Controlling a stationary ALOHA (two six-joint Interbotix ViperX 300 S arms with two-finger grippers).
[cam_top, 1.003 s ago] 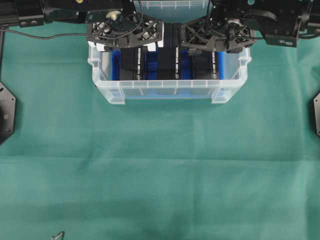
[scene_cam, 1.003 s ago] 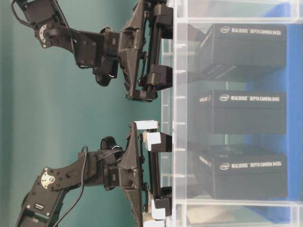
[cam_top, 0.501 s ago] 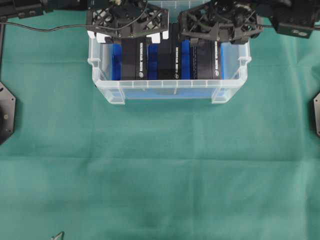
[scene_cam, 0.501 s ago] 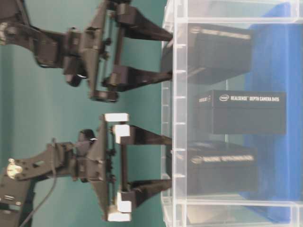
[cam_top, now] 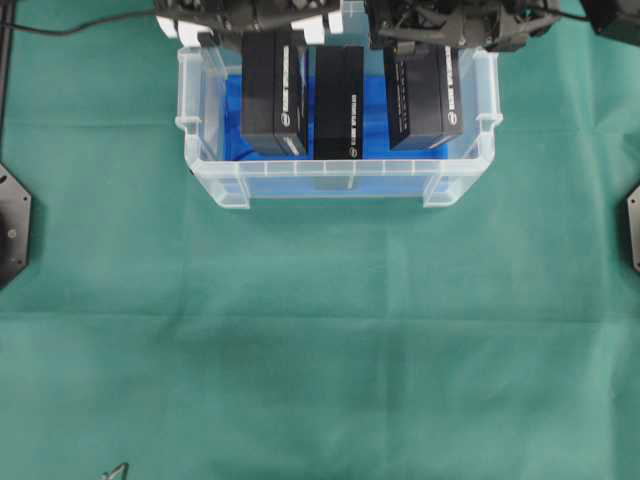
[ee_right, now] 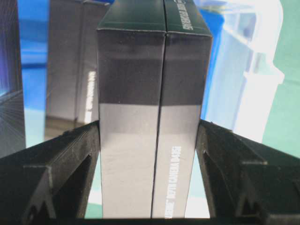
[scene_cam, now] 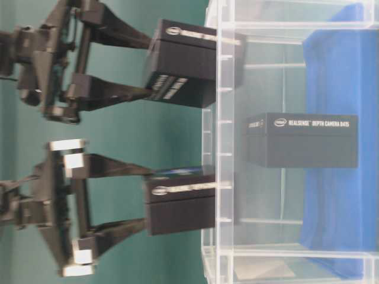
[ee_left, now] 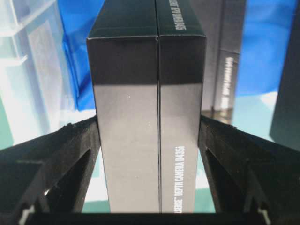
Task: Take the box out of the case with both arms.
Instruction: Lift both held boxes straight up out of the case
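Lifted since a second ago: left box and right box, both now partly above the rim of the case. Gripped on each side by the left fingers and the right fingers, pressed against the box walls. Middle box resting on the blue sheet inside, on the green-clothed desk.
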